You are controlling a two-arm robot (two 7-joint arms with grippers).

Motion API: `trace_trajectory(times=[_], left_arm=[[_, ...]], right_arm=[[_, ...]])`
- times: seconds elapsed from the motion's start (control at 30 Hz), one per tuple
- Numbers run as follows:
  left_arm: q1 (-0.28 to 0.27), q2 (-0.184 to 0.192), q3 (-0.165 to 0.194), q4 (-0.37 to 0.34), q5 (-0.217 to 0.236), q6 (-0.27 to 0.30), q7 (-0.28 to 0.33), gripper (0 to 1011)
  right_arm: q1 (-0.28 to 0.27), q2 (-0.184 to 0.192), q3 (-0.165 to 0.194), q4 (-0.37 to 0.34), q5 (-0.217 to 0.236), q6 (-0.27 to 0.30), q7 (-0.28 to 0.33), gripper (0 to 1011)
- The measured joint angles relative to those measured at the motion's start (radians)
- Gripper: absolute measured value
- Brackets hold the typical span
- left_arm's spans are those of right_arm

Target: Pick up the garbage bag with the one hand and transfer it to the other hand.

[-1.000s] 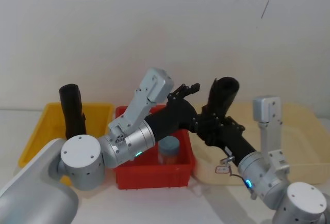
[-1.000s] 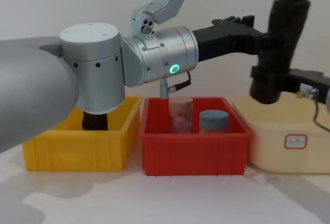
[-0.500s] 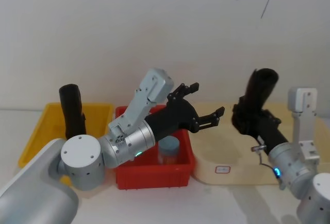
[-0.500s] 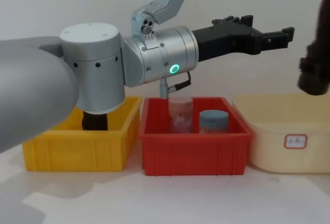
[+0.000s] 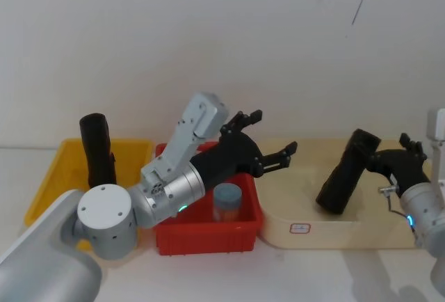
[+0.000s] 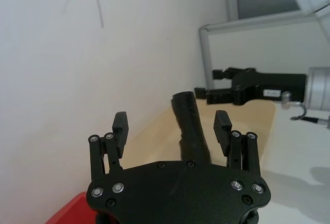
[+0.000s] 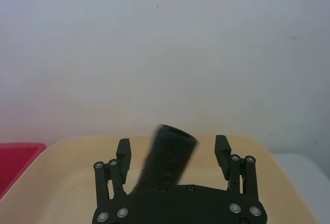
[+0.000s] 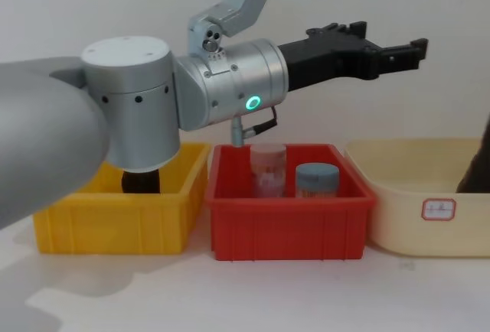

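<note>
The left gripper [image 5: 275, 132] gapes empty over the red bin [image 5: 208, 236]; the garbage bag [image 5: 345, 180] leans unheld mid-floor in the beige tray [image 5: 361, 235], so the hand-over looks finished; its long axis tilts, top up-right toward the right gripper [image 5: 388, 150], also agape just beside it.

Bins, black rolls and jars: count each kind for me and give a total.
Bins: 3 (yellow bin, red bin, cream bin)
Black rolls: 2 (garbage bag in the cream bin, slimmer roll in the yellow bin)
Jars: 2 (clear jar, blue-lidded jar, both in the red bin)
Total: 7
</note>
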Motion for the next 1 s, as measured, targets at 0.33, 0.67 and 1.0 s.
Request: trace_trajectory(times=[0.33,0.67,1.0], left_arm=[[0.052,0.024,-0.039,-0.059,0.012,-0.006,0.076,1002],[0.123,0.051,-0.100,-0.132,0.030,-0.017,0.185,1001],[0.170,0.076,-0.148,-0.180,0.066,-0.061,0.273,1001]], right_arm=[[0.001,0.017,-0.007,-0.061,-0.030,-0.008,0.007,1000],[0.005,0.014,-0.056,-0.115,-0.046,-0.013,0.065,1000],[0.001,-0.001,-0.122,-0.145,-0.052,0.007,0.135,1000]])
